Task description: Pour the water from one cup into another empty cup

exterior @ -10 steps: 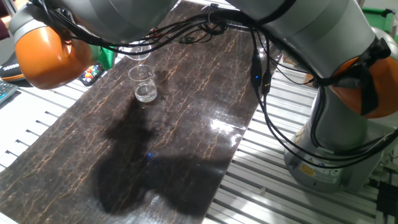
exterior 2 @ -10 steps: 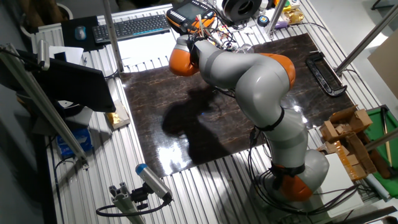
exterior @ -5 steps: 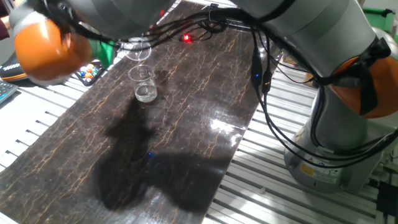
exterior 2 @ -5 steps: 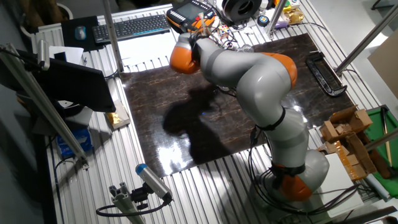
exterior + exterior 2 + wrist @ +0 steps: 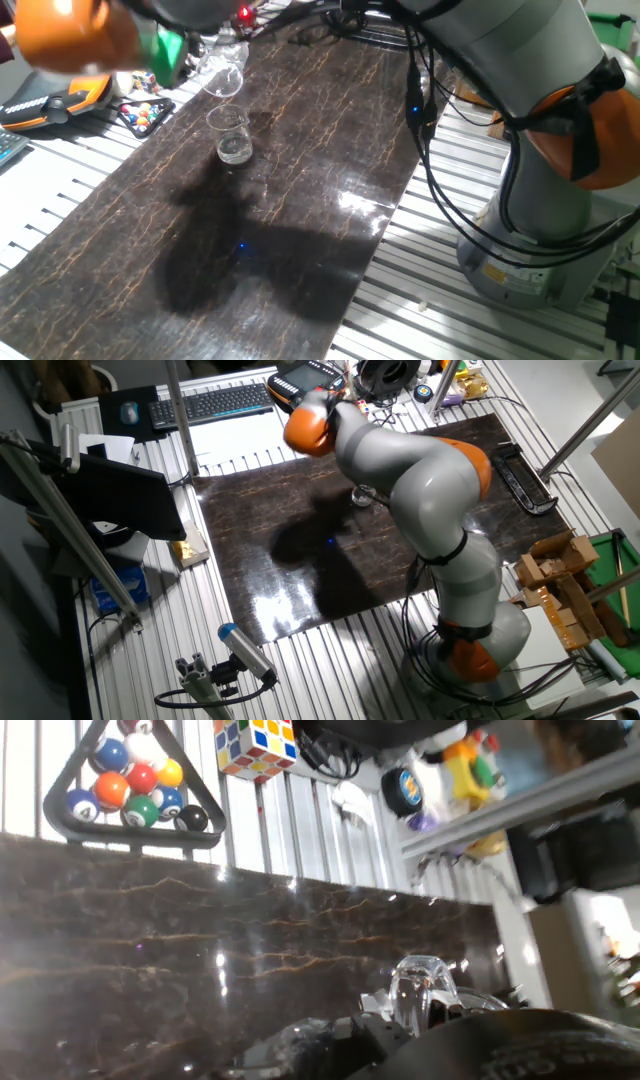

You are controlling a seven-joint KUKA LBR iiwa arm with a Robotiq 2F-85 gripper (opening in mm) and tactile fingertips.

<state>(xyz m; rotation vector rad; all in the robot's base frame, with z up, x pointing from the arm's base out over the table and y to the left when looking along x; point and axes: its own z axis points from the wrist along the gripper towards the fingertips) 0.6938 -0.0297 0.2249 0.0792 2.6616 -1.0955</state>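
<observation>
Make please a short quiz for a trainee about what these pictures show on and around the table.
1. True or false: the tilted cup is lifted off the mat, while the standing cup is upright on it.
2. In the hand view, what lies beside the rack of billiard balls? A: a banana. B: a puzzle cube. C: a book.
3. How many clear cups does the fixed view nearest to them show?

Key: 1 true. 2 B. 3 two.
</observation>
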